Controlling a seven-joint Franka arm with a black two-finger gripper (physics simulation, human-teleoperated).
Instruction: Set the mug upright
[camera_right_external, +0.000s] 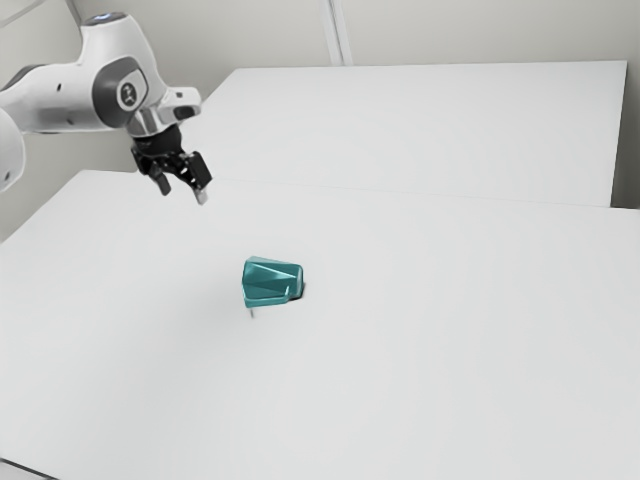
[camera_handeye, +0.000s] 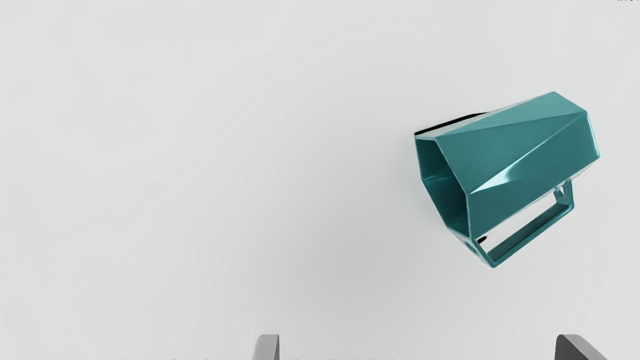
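showing a teal faceted mug (camera_right_external: 272, 282) lying on its side on a white table (camera_right_external: 400, 360), with the black two-finger gripper (camera_right_external: 183, 194) raised above the surface and well apart from it. in the exterior view, the white and grey robot arm (camera_right_external: 60, 98) enters from the upper left, its gripper pointing downward; the mug lies farther toward the exterior view's right and lower in the frame. a second flat white surface (camera_right_external: 430, 130) extends behind the table, with pale walls (camera_right_external: 500, 30) beyond. in the wrist view, the jaws stand wide apart, with nothing clamped between them; the grey fingertips are separated by a broad gap. the mug lies ahead of them, offset toward one finger and touching neither. its open mouth (camera_handeye: 442, 195) faces sideways, exposing part of the darker interior, and slants toward the other finger's side. the angular handle (camera_handeye: 532, 234) projects from the side of the body nearer the gripper, forming an elongated loop. flat facets meet along straight edges on the body, one bearing a bright highlight. a narrow black strip (camera_handeye: 450, 124) borders the mug opposite the handle
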